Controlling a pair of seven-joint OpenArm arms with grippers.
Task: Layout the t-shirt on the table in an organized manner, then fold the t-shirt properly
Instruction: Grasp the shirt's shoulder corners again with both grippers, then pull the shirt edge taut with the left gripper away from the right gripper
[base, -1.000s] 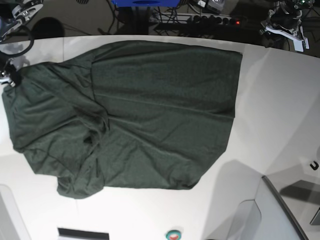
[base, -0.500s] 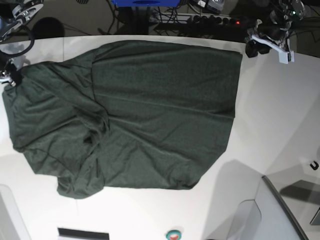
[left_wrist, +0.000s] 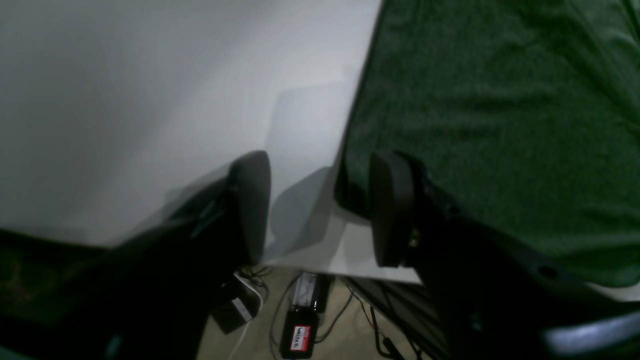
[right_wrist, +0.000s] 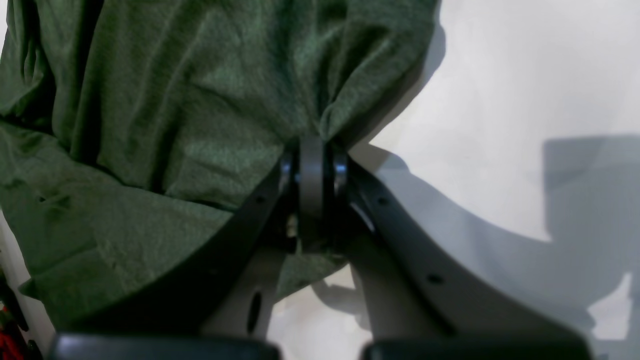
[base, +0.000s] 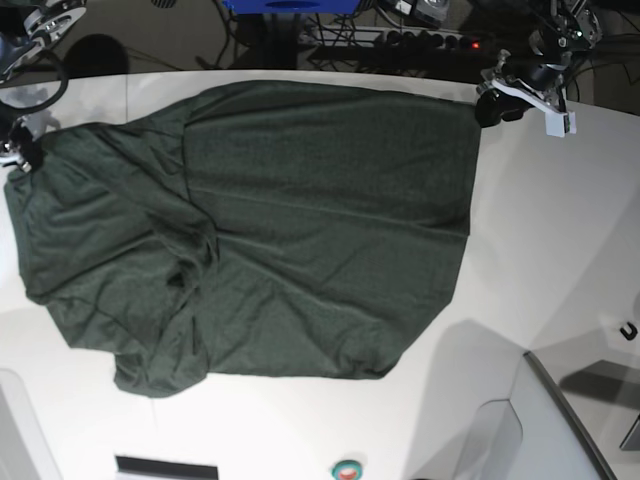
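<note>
The dark green t-shirt (base: 300, 230) lies spread over the white table (base: 560, 230), smooth on the right and bunched in folds toward the left and front. My left gripper (base: 487, 107) hovers at the shirt's far right corner, by the table's far edge. In the left wrist view it (left_wrist: 320, 210) is open, one finger (left_wrist: 250, 205) over bare table and the other beside the t-shirt (left_wrist: 500, 125) corner. My right gripper (base: 20, 155) sits at the shirt's left edge. In the right wrist view it (right_wrist: 312, 155) is shut on a pinched fold of t-shirt (right_wrist: 200, 100).
A power strip (base: 430, 40) and a blue object (base: 290, 8) lie beyond the far edge. A grey box (base: 570, 420) stands at the front right, a small black hook (base: 628, 330) near it. Cables and a small device (left_wrist: 300, 335) lie on the floor below.
My left gripper has come in from beyond the table's far right, moving left and down to the shirt's far right corner. The right gripper and the shirt have stayed put.
</note>
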